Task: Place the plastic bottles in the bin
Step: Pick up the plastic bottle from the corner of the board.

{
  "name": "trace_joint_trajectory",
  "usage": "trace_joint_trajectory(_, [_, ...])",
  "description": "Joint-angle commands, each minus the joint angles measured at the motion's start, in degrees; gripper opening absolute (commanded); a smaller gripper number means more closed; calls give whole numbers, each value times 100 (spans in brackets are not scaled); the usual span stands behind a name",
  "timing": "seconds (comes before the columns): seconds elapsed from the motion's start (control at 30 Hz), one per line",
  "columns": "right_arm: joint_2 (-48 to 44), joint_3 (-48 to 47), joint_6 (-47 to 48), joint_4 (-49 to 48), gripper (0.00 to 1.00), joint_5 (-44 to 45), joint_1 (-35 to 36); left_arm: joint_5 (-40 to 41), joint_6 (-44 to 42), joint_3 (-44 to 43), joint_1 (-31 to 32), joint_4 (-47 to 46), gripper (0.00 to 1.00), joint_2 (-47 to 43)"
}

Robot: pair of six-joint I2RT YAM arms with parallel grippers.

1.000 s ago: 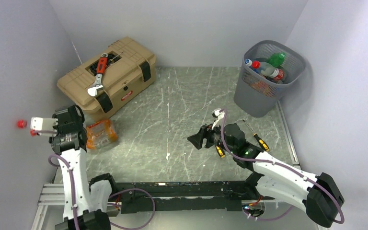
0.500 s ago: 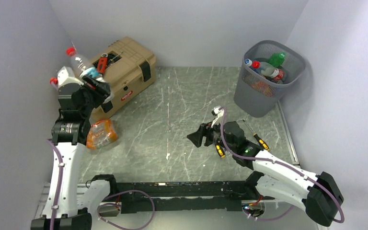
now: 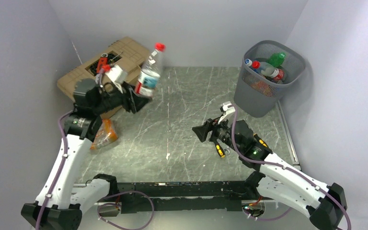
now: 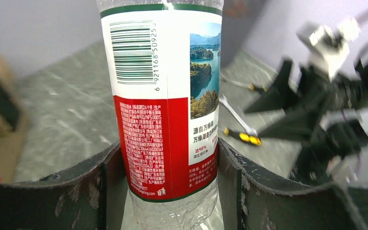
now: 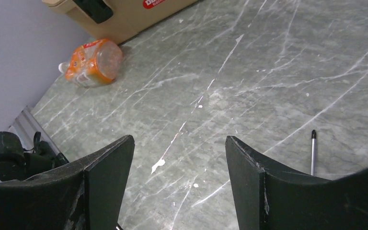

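bottle [image 3: 149,72] swung rightward past the toolbox [image 3: 129,48].

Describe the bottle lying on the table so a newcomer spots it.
Find the tan toolbox at the far left of the table; just in front of it, a bottle lies on its side. It alone has an orange label and touches the tabletop: a clear bottle is up in the left hand, the rest are in the grey mesh bin.

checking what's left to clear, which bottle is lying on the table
The orange-labelled bottle, on its side beside the tan toolbox. The red-capped bottle is up in the left hand, and the others are in the bin.
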State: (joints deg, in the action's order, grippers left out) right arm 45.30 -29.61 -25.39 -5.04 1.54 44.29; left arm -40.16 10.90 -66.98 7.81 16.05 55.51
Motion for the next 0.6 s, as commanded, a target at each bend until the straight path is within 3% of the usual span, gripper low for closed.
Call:
trace_joint_trajectory(0.0, [-291,-425,337,253,74,167,27,-903,-1492,659,619,-189,0,-205])
trace_joint_trajectory(0.27, [-707,-908,625,787,76,-736,22,-884,-1585,2054,1192,-1248,0,-438])
trace_joint_trajectory(0.57, [-816,-1474,714,863,84,-1158,27,-660,-1486,2356,1557,-1420,0,-791])
